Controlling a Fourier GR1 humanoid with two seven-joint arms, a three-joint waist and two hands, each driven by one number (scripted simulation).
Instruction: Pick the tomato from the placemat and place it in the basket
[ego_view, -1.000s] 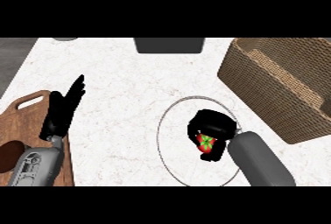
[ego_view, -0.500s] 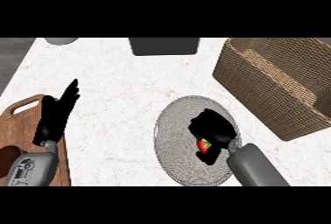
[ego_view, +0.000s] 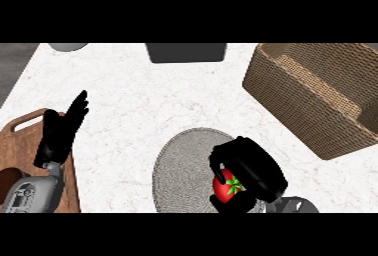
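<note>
Presently: white marbled worktop (ego_view: 148, 95), grey placemat (ego_view: 184, 170), wicker basket (ego_view: 317, 95).
Right hand (ego_view: 247, 167) curled round tomato (ego_view: 225, 186); left hand (ego_view: 63, 132) straight-fingered, resting.

right hand (ego_view: 251, 170) | now curled round tomato (ego_view: 224, 186) | placemat (ego_view: 181, 165) nearer view's lower edge

no readable text, labels, numbers anywhere

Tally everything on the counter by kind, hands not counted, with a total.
Tomato: 1
Placemat: 1
Basket: 1
Wooden board: 1
Dark container at the far edge: 1
Grey item at the far left edge: 1
Round brown item on the wooden board: 1
Total: 7
</note>
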